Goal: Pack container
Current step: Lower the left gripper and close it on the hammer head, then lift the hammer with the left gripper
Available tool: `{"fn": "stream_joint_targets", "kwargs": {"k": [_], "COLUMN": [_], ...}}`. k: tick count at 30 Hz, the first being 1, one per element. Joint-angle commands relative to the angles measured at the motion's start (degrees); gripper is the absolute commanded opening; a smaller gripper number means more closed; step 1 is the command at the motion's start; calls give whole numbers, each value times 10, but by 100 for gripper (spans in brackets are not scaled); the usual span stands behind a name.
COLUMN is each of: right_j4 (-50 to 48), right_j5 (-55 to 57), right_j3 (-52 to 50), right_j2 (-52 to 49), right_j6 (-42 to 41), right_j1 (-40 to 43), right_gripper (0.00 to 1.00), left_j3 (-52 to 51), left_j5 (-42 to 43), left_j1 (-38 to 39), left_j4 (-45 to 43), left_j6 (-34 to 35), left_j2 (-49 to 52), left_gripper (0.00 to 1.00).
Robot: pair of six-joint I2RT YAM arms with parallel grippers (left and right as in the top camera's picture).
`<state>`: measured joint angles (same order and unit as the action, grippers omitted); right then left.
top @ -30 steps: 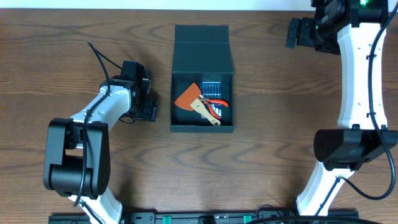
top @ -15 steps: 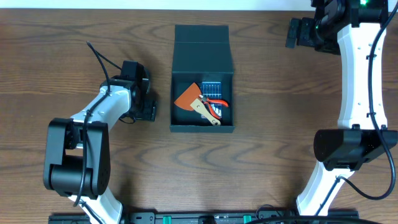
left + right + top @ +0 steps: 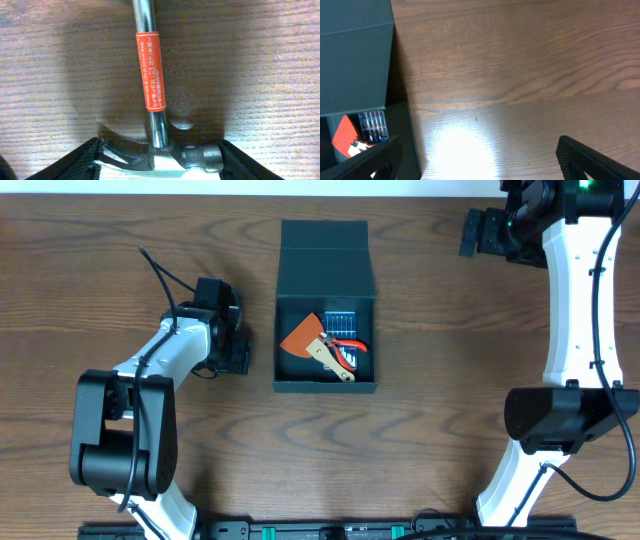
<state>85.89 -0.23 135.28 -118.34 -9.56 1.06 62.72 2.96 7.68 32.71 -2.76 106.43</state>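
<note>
Container [image 3: 326, 386] — dark teal box, mid-table, lid flap [image 3: 325, 260] laid open toward the far edge. Already inside: a flat orange piece [image 3: 300, 337], a small blue case [image 3: 341, 320], red-handled pliers [image 3: 352, 356] and a pale wooden-handled item [image 3: 338, 370], all spread across the box and overlapping.

Left gripper [image 3: 160, 165] sits just left of the box, low over a claw hammer [image 3: 154, 90] lying on the table [image 3: 450, 380]. Its fingers [image 3: 65, 162] stand apart, straddling the hammer head. The striking face lies close to or against one finger, and the claw tip lies close to or against the other finger. Not clamped, as far as the wrist view shows.

Right gripper [image 3: 470, 233] is well apart at the far right corner, jaws spread wide, holding nothing.

Risks, as I judge them:
- The grip is set at the head, with the whole chrome shaft sticking out beyond it. The claw side is curved and uneven, so the pads may seat badly and the hammer could pivot or slip on lift.
- The shaft looks long against the box opening — it could catch the rim and shove or tip the box.
- With the floor space already taken, the head could land on the blue case or the pliers and stay propped up, and the lid could then fail to close.
</note>
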Motion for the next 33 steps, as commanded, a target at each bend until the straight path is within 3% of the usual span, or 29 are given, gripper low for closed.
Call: {"fn": "stream_joint_targets", "kwargs": {"k": [1,33], "right_j4": [0,0], "right_j5": [0,0], "right_j3": [11,11], "right_j2": [4,4], "right_j6": [8,8], "right_j1": [0,0], "right_gripper": [99,99], "left_j3": [6,13], "left_j5": [-7,-7], "left_j1": [1,1], "left_j4": [-1,0], "left_j6": [5,5], "left_j2": [11,-25], "left_gripper": [63,63]}}
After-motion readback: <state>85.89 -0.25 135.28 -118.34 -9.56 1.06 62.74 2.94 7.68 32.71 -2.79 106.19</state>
